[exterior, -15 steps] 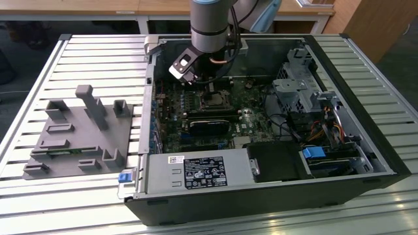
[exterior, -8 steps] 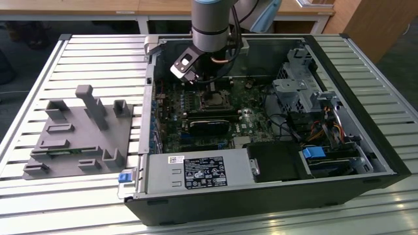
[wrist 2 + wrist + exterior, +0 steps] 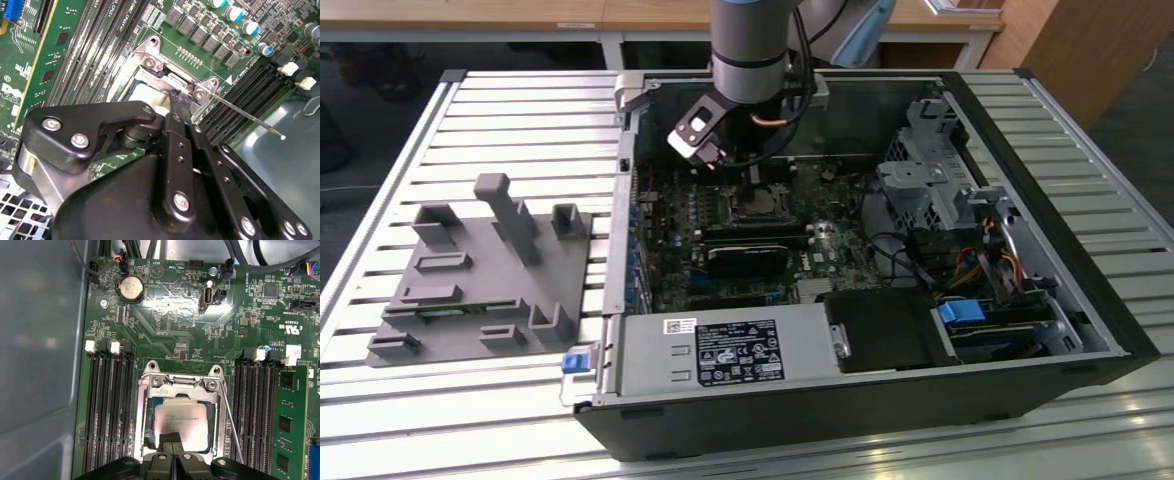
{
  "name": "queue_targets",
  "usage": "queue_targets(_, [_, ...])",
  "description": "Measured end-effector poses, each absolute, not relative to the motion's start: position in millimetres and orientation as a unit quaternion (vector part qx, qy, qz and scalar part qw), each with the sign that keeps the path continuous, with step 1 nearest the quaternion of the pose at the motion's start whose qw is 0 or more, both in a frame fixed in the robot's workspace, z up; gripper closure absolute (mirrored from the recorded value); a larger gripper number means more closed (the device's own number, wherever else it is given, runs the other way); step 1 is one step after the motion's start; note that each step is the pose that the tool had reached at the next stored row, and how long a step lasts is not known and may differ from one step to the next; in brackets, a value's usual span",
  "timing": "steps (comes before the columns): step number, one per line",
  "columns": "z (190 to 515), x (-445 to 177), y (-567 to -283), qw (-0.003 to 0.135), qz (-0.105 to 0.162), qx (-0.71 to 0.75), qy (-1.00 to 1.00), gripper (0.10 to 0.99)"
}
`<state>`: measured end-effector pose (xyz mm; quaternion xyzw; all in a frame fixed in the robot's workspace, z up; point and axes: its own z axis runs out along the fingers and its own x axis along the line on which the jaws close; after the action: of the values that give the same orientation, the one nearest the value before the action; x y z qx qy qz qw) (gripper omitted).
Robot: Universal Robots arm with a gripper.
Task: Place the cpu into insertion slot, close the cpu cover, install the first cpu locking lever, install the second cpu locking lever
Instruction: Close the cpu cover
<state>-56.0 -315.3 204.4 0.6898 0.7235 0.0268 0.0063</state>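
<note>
While my gripper (image 3: 171,437) hung with jaws closed on nothing at the edge of the cpu cover (image 3: 180,385), the cpu (image 3: 182,420) lay flat in the insertion slot (image 3: 149,426) with the cover's frame down around it, so I judged 2 of 4 steps about done. 1 thin locking lever (image 3: 231,425) slanted loose over the memory slots (image 3: 107,410), and I judged any move here called for fine, level travel. Slots flanked the socket on both sides, the case wall (image 3: 40,365) rose beyond 1 row, and open room lay mainly above.
</note>
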Motion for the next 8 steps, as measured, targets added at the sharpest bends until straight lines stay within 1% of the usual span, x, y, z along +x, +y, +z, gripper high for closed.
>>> queue_targets(8, [209.1, -55.7, -315.3, 0.007, 0.027, 0.690, 0.723, 0.980])
